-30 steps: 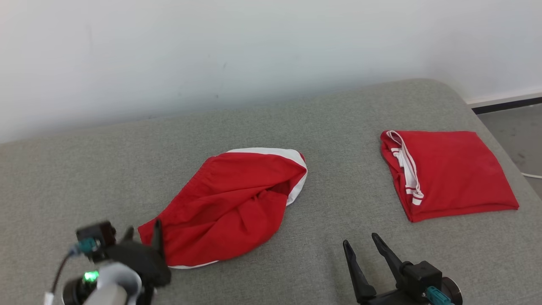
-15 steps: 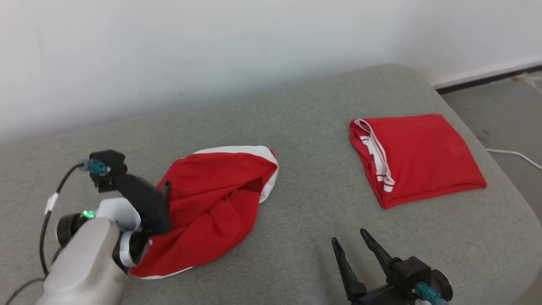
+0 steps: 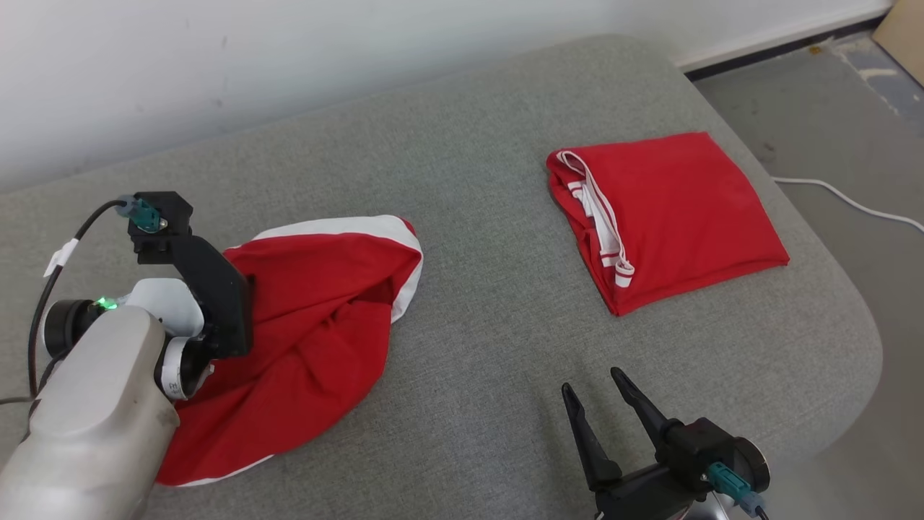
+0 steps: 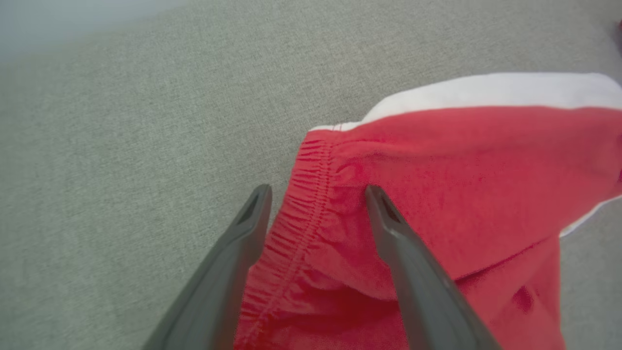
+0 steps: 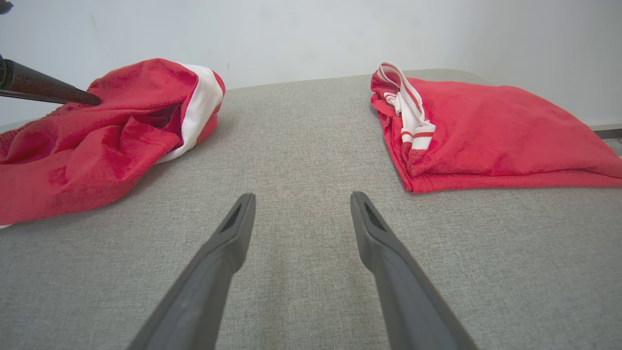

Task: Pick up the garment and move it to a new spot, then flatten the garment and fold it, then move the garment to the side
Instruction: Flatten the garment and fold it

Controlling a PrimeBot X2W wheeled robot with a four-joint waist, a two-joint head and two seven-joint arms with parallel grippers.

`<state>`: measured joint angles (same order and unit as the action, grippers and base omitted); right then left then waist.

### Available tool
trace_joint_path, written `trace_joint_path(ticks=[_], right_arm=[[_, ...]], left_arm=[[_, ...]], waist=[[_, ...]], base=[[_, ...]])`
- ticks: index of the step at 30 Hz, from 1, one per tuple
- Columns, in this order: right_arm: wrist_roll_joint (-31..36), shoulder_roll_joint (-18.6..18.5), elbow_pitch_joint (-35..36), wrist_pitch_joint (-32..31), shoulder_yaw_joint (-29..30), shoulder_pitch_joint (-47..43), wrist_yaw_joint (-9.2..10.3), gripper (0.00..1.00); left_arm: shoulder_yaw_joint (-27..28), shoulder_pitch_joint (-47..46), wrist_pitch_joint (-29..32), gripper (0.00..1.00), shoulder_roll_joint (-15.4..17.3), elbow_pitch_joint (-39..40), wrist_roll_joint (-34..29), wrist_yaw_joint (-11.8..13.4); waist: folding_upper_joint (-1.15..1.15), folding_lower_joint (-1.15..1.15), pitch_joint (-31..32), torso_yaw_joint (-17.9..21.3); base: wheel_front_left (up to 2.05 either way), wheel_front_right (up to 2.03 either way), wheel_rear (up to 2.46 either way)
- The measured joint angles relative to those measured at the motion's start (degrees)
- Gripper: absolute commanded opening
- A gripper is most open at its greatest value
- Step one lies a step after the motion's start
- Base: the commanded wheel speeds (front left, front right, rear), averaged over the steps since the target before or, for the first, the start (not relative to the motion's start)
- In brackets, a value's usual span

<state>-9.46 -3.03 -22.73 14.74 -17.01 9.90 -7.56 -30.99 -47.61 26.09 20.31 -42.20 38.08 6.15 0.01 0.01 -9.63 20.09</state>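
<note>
Garment [image 4: 437,194], left wrist view: red, crumpled, lying on the grey cushion [image 4: 121,146], taking up the right half of the shot.
Waistband [image 4: 311,214]: gathered elastic edge, running up right between the two fingers.
White trim [image 4: 486,90]: wide band along the far edge of the red cloth.
Left hand [image 4: 318,190]: spread wide, clamped on nothing. One tip over bare grey just beside the waistband, the other over red fabric. Touching the cloth or just above it, can't tell tbh.
Garment, head view: left of centre on the cushion, rumpled heap, white trim at the far end, near end tucked under the pale left forearm [image 3: 94,404].
Left hand, head view: tipped down onto the heap's left edge, tips hidden behind its own black body.
Folded red piece [image 3: 671,217]: neat flat square at the cushion's right end, striped white edging on its left side, well apart from the heap.
Right hand [image 3: 592,381]: lower right, fingers spread, holding nothing, over bare grey.
White cable [image 3: 852,206]: on the floor [image 3: 808,108] past the cushion's right end.
Garment, right wrist view: upper left, lumpy, one dark left-hand finger [image 5: 48,90] poking in from the left edge and meeting its top.
Folded red piece, right wrist view: upper right, flat, layers stacked.
Right hand, right wrist view: fingers apart over grey fabric, pointing at the gap between the two red pieces.
Wall [image 5: 291,34]: plain white behind the cushion.
</note>
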Motion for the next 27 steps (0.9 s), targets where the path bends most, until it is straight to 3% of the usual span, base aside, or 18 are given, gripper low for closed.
trace_joint_path(ticks=[6, 7, 8, 18, 27], right_arm=[[-0.01, 0.02, -0.02, 0.16, -0.7, 1.05, 0.0, 1.0], [-0.03, 0.02, -0.04, 0.16, -0.88, 1.3, 0.0, 1.0], [-0.08, 0.03, -0.05, 0.16, -1.02, 1.57, 0.0, 1.0], [-0.35, 0.07, -0.44, 0.23, -0.93, 1.98, 0.0, 1.0], [-0.66, 0.08, -0.4, 0.25, -1.07, 2.0, 0.0, 1.0]], left_arm=[[-0.03, -0.56, 0.52, 1.0, 0.1, -0.83, 0.57, -1.03], [-0.07, -0.81, -0.19, 0.88, 0.15, -0.82, 0.23, -0.89], [-0.08, -1.05, -0.87, 0.0, 0.19, -0.81, 0.14, -0.9], [-0.45, -0.97, -2.55, 0.0, -0.87, -2.87, 0.73, -1.59], [1.57, -4.97, -22.58, 0.0, -0.3, -1.23, -3.27, 0.44]], waist=[[0.0, 0.0, -2.05, 0.55], [0.0, 0.0, -2.28, 0.58], [0.0, 0.0, -2.48, 0.61], [0.0, 0.0, -2.72, 0.71], [0.0, -0.01, -2.33, 1.14]], base=[[0.0, 0.0, 0.0], [0.0, 0.0, 0.0], [0.0, 0.0, 0.0], [0.0, 0.0, 0.0], [0.0, 0.0, 0.0]])
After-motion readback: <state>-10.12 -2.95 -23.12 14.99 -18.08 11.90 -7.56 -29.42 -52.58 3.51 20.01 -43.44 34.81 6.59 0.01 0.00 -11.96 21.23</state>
